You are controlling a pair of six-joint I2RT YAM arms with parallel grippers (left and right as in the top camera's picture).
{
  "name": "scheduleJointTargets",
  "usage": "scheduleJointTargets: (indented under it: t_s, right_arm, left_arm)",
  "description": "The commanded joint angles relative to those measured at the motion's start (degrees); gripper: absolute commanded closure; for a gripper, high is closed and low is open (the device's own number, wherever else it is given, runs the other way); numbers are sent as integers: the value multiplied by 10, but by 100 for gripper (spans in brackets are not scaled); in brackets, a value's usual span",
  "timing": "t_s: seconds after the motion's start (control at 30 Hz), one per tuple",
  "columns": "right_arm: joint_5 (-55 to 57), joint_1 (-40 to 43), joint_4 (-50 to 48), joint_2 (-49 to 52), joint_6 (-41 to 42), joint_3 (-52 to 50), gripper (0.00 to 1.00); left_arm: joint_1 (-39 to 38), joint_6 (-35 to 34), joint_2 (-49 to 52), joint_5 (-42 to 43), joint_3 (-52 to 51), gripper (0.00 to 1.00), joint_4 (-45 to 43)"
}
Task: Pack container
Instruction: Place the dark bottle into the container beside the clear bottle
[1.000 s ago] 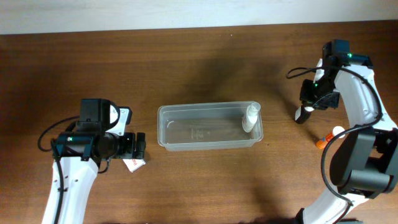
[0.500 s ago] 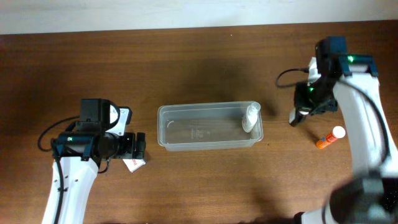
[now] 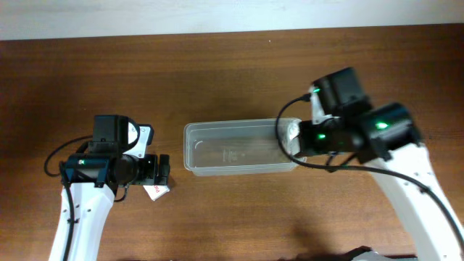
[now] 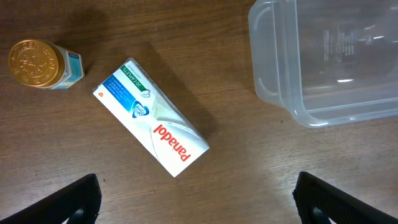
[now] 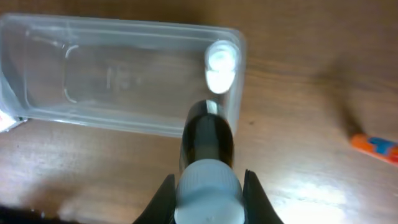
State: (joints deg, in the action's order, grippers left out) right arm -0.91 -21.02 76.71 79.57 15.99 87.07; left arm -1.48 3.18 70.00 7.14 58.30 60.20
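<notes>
**Right claw holding a dark bottle at the container's end**

The right gripper (image 5: 208, 194) is clamping a dark bottle (image 5: 208, 140) with a pale cap, hovering over the right end of the clear container (image 5: 124, 74), which is sitting mid-table. A small white bottle (image 5: 221, 65) is resting inside that end. An orange tube (image 5: 376, 147) is lying apart on the wooden table (image 5: 298, 37). The left gripper (image 4: 199, 208) is spreading wide and empty near a Panadol box (image 4: 152, 124), with a gold-lidded jar (image 4: 37, 62) beyond it.
</notes>
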Motion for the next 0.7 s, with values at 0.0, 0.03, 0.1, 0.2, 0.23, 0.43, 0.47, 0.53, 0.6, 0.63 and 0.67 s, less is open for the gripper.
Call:
scheduleJointTargets:
  t_s: [0.0, 0.03, 0.1, 0.2, 0.23, 0.43, 0.47, 0.53, 0.6, 0.63, 0.67]
  right_arm:
    - [17, -15, -43, 16, 37, -58, 94]
    - [18, -15, -60, 19, 40, -77, 94]
    - [18, -14, -99, 26, 40, -116, 94]
    - [19, -14, -173, 40, 40, -177, 94]
    - [18, -14, -186, 45, 40, -189, 94]
    - [21, -14, -226, 81, 40, -219, 94]
    - [21, -14, -228, 87, 38, -219, 88]
    - [20, -14, -229, 89, 31, -219, 77]
    - [20, -14, -230, 89, 25, -217, 69]
    - [20, -14, -229, 89, 25, -213, 64]
    - [20, -14, -221, 88, 25, -205, 57]
  left_arm:
    - [2, -6, 2, 10, 10, 0, -1]
    - [2, -6, 2, 10, 10, 1, -2]
    - [2, -6, 2, 10, 10, 1, -2]
    - [2, -6, 2, 10, 10, 1, -2]
    - [2, -6, 2, 10, 10, 1, -2]
    - [2, -6, 2, 10, 10, 1, -2]
    - [2, -6, 2, 10, 10, 1, -2]
    - [2, -6, 2, 10, 10, 1, -2]
    - [2, -6, 2, 10, 10, 1, -2]
    - [2, -6, 2, 10, 10, 1, -2]
    - [2, -6, 2, 10, 10, 0, -2]
